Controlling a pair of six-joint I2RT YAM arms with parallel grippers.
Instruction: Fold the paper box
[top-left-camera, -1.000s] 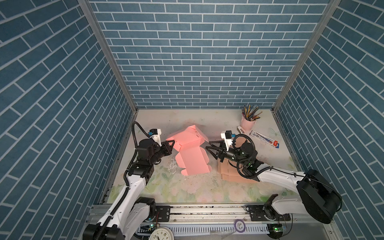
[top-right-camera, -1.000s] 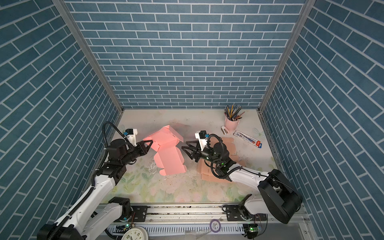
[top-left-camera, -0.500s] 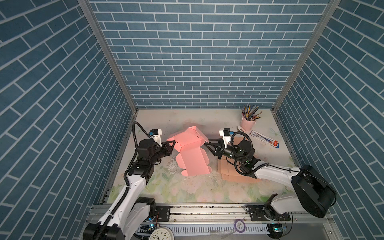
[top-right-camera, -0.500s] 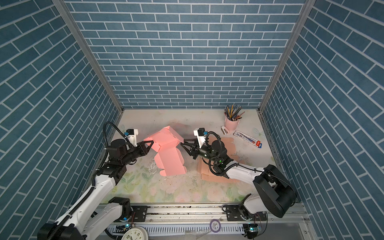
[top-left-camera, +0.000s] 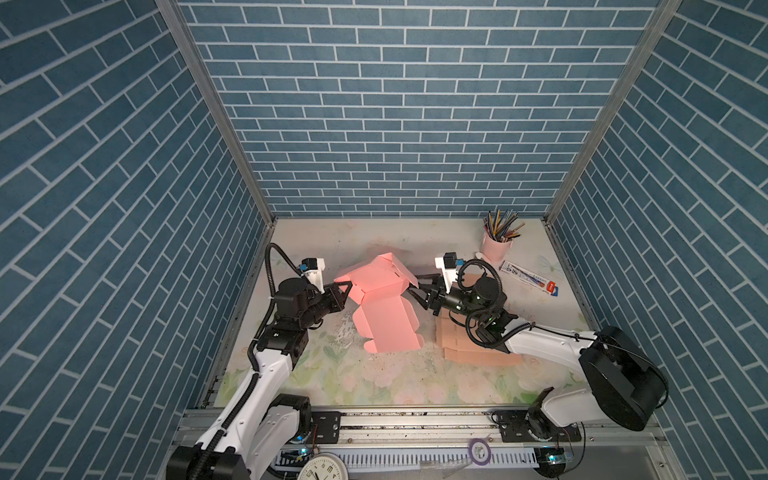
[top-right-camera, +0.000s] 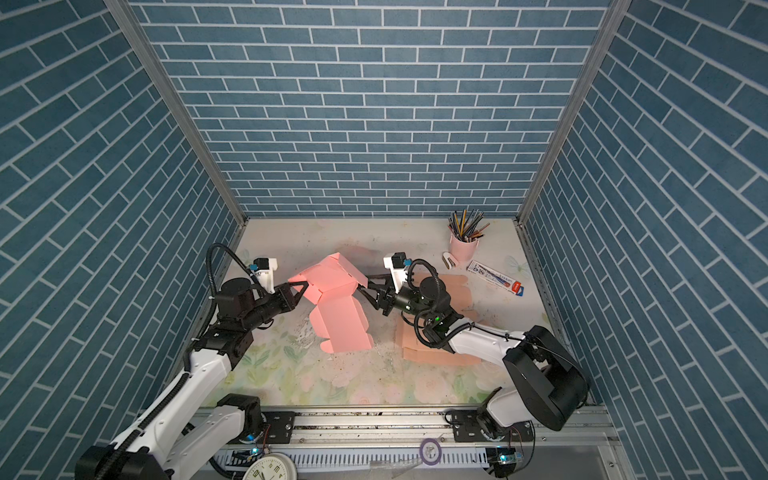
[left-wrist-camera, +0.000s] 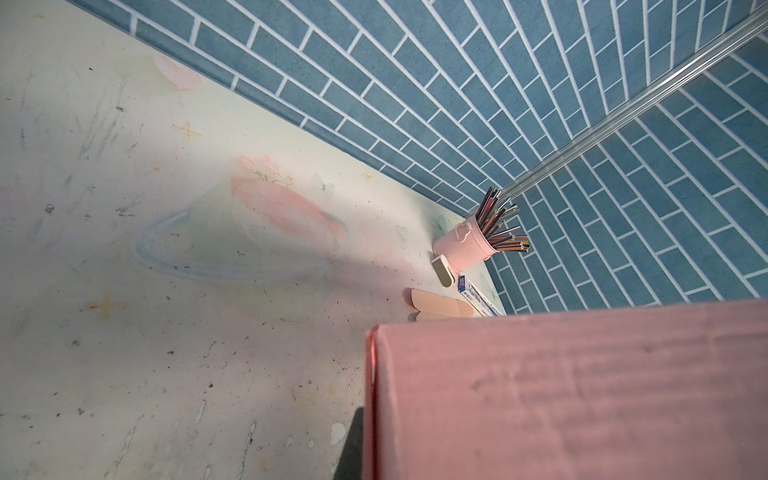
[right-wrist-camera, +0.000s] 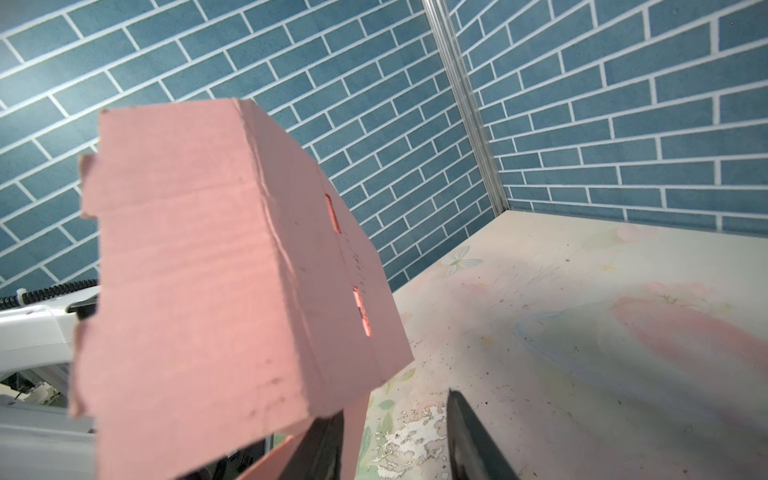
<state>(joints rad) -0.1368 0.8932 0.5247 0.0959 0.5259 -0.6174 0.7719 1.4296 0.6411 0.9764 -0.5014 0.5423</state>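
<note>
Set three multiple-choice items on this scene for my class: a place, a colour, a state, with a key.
1. Where on the table is the pink cup? A) far right corner B) near left corner C) centre
2. The paper box is what colour? A) blue B) pink C) green
3. The right gripper: how do its jaws stand? A) shut on the cup B) shut, empty C) open
Key: 1A, both top views show it far back, at right; 2B, pink in every view; 3C, fingers apart in the right wrist view.

Both arms stretch well above the table and inward toward each other, the left tool (top-left-camera: 346, 286) pinched tight, the right tool (top-left-camera: 412, 286) with jaws apart.
</note>
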